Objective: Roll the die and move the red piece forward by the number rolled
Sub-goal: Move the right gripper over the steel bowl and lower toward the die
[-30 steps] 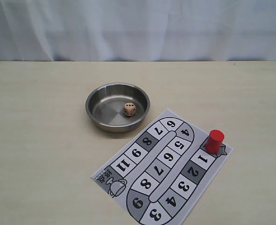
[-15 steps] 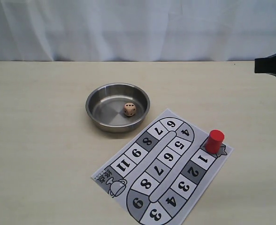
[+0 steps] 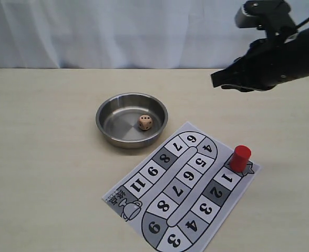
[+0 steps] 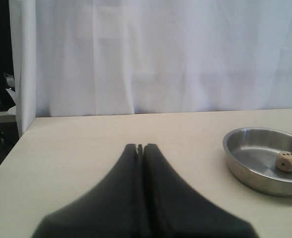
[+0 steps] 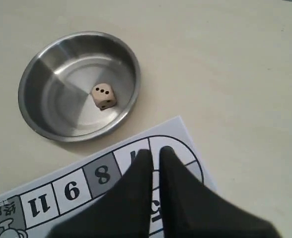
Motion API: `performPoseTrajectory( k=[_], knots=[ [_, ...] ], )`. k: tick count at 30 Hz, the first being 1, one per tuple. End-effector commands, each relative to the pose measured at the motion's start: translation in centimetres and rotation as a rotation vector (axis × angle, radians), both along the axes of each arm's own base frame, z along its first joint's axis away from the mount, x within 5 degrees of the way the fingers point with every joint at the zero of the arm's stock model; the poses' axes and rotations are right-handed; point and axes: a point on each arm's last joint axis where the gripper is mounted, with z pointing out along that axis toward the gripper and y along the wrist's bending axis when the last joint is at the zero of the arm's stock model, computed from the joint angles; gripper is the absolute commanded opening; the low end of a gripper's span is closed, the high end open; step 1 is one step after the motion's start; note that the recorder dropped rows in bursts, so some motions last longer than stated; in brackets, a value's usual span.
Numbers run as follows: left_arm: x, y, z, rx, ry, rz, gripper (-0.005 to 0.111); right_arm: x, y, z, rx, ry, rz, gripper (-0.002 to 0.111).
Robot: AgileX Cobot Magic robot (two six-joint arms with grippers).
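Steel first, in the exterior view: one bowl [image 3: 104, 128] on the pale table [image 3: 39, 157], holding one die [image 3: 145, 122] right of its middle; one printed game board [image 3: 167, 227] lies just beside the bowl; one red piece [image 3: 240, 158] stands upright on the small drawing next to square 1, at the board's right edge; one arm is in sight, and its right gripper [image 3: 214, 80] hangs above the table at the upper right, well apart from piece and bowl. A white curtain [image 3: 144, 31] hangs behind.

Left wrist view: the left gripper [image 4: 140, 147] has its jaws pressed together on nothing, high over bare table; the bowl and its single die sit off to one side.

Right wrist view: the right gripper's jaws are all but together, a thin slit between them, gripping nothing, above the board near square 8; the die shows dark pips.

Half a second ago only the arm's tip showed at the frame's edge; now it has reached further in; bowl, die, board and red piece have not moved.
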Motion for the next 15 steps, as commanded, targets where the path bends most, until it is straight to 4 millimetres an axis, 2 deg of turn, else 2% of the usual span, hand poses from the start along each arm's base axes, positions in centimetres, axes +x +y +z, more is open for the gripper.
performPoseTrajectory(
  k=[1, 3, 4, 6, 10, 15],
  knots=[
    [0.0, 0.0, 0.0, -0.007, -0.005, -0.001, 0.000, 1.7, 2.5, -1.3, -0.048, 0.024, 0.083, 0.019],
    [0.0, 0.0, 0.0, -0.007, -0.005, -0.001, 0.000, 2.4, 3.5, -1.8, -0.042, 0.034, 0.093, 0.032],
    [0.0, 0.0, 0.0, -0.007, -0.005, -0.001, 0.000, 3.1, 4.6, -2.3, -0.044, 0.037, 0.114, 0.045],
    [0.0, 0.0, 0.0, -0.007, -0.005, -0.001, 0.000, 3.6, 5.6, -2.6, -0.044, 0.040, 0.133, 0.052],
    [0.0, 0.0, 0.0, -0.007, -0.005, -0.001, 0.000, 4.6, 7.6, -3.1, -0.007, 0.080, 0.120, 0.054],
    [0.0, 0.0, 0.0, -0.007, -0.005, -0.001, 0.000, 6.2, 10.1, -3.4, -0.045, 0.135, 0.168, 0.054]
  ],
)
